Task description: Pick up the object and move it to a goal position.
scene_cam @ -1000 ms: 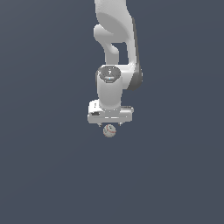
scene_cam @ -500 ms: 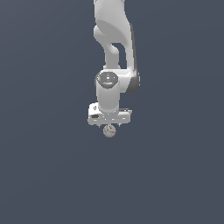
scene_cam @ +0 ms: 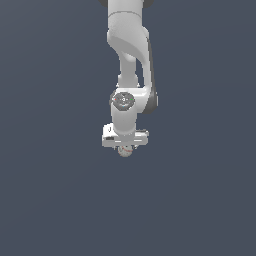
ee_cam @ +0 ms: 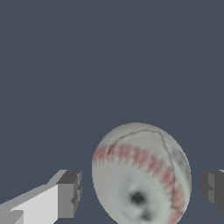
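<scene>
The white ball with red stitching (scene_cam: 126,152) lies on the dark grey floor, right under my gripper (scene_cam: 125,147). In the wrist view the ball (ee_cam: 140,175) sits between my two fingertips (ee_cam: 69,192), and the gripper (ee_cam: 142,192) straddles it. A narrow gap shows on each side of the ball, so the jaws are open and not touching it. The white hand and the arm above it hide only the top of the ball in the exterior view.
The floor (scene_cam: 50,200) is a plain dark grey surface with nothing else on it. The arm (scene_cam: 130,60) comes down from the exterior view's top.
The gripper has come down closer onto the ball, which now sits between the fingers. The ball has not moved.
</scene>
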You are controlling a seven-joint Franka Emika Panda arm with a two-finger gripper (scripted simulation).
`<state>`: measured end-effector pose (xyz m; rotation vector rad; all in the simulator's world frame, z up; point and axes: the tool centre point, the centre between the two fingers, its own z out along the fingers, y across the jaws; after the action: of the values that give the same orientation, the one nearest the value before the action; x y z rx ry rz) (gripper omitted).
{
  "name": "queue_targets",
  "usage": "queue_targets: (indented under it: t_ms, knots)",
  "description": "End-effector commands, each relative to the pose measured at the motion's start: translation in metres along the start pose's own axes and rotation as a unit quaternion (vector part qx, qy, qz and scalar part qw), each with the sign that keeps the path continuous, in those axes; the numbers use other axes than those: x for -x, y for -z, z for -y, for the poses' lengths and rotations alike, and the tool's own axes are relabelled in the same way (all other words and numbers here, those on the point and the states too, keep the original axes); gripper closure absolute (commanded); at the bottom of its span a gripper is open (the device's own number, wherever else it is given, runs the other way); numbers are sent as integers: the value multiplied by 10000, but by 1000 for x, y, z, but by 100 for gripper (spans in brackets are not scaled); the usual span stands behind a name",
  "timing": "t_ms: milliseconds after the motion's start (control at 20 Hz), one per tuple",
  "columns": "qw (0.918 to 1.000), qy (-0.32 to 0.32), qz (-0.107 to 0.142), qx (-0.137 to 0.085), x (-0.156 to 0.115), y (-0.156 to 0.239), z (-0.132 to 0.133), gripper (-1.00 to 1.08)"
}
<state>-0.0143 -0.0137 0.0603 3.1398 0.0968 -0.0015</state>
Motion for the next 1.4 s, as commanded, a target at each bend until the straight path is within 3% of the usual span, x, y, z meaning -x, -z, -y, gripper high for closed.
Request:
queue_targets:
  t_ms: [0,200,250,900,1350]
  knots:
    - [10000,0,-4,0,0,-9,0,-92]
    - [10000,3,-5,-1,-1,-13,0,-92]
    - [10000,3,-5,-1,-1,-13,0,108]
    - [10000,3,-5,-1,-1,-10,1,108]
    - [10000,3,-5,-1,8,22,19,108]
